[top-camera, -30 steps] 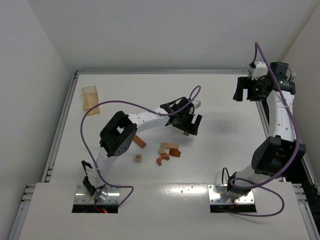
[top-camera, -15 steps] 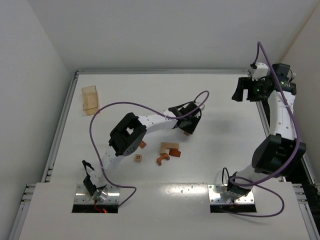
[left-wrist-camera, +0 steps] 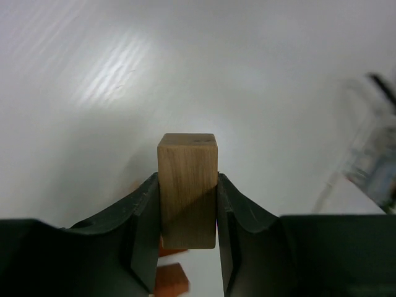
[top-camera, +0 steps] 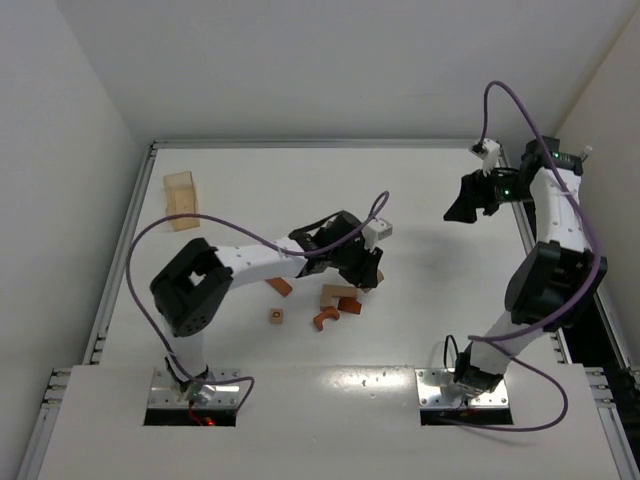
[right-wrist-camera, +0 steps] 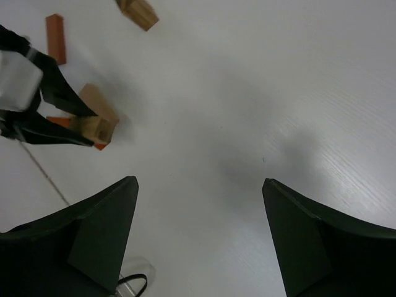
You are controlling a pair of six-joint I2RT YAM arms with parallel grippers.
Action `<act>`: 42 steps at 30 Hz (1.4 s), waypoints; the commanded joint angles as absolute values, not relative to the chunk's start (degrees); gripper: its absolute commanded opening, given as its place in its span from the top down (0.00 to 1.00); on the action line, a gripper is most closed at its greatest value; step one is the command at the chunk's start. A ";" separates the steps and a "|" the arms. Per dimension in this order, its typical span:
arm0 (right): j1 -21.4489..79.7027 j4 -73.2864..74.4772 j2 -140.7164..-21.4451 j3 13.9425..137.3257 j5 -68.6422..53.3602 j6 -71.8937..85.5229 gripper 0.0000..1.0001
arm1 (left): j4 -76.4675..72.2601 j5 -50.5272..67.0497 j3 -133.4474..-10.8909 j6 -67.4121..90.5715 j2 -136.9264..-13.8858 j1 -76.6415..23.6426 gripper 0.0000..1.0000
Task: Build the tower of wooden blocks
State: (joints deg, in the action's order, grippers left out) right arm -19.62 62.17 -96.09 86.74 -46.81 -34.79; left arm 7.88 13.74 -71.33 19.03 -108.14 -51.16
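Pale tan wood sits in the left gripper point(top-camera: 366, 272): its jaws clamp a pale tan block point(left-wrist-camera: 187, 185) by its two long sides. We see the left arm point(top-camera: 250, 258) folded at a raised elbow on the left. Its forearm reaches right to the middle of the tabletop point(top-camera: 440, 300), with the wrist tipped down. The block's long axis runs along the fingers, its free end poking out past their tips. Just beside that gripper the other loose blocks point(top-camera: 338, 295) lie scattered flat, unstacked. The right arm point(top-camera: 555, 230) rears up at the far right, its right gripper point(top-camera: 465, 205) facing left with jaws wide apart.
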 commanded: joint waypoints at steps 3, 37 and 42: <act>-18.63 80.77 -103.36 94.58 -59.93 -56.77 0.23 | -5.79 42.13 -69.36 16.43 -96.87 -47.12 1.00; 4.12 78.75 -90.26 78.57 -79.37 -58.53 0.31 | -5.28 58.09 -70.31 15.04 -95.01 -37.79 1.00; 6.06 79.28 -90.79 78.57 -79.37 -58.54 0.31 | -4.66 63.10 -69.00 15.03 -95.54 -37.79 1.00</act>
